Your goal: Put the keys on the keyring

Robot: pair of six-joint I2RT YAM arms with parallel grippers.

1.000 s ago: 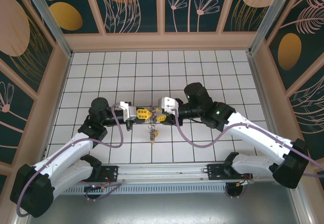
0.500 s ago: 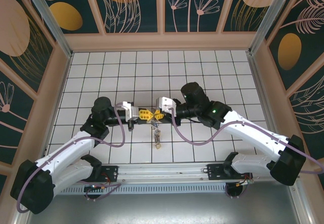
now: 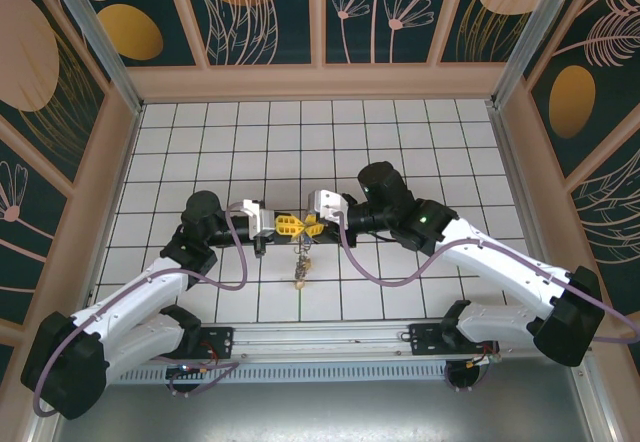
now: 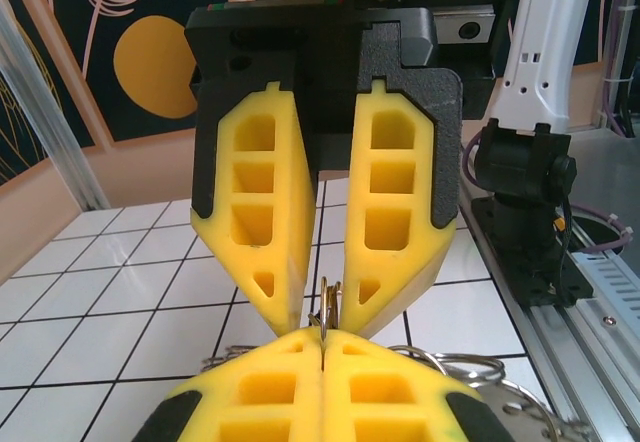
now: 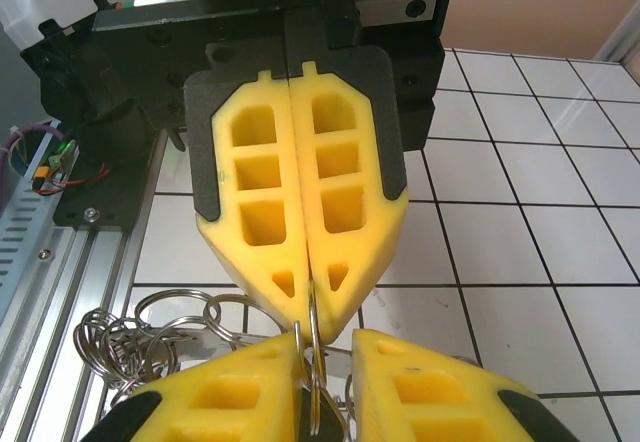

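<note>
Fingers (image 5: 250,262), yellow cut-out wedges; keyring (image 5: 313,347), thin metal loop

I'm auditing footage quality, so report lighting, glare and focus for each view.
Top external: even light, sharp, but the keys too small for detail. Left wrist: sharp yellow fingers, mild sheen on the white tiles. Right wrist: bright and even, loose rings in focus.

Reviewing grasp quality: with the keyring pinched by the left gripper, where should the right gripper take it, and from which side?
The free rim of the keyring, opposite the left gripper, approached from the right. The ring stands edge-on between the parted fingers of the right gripper, so closing across its flat faces likely holds it, while the keys hang below.
</note>
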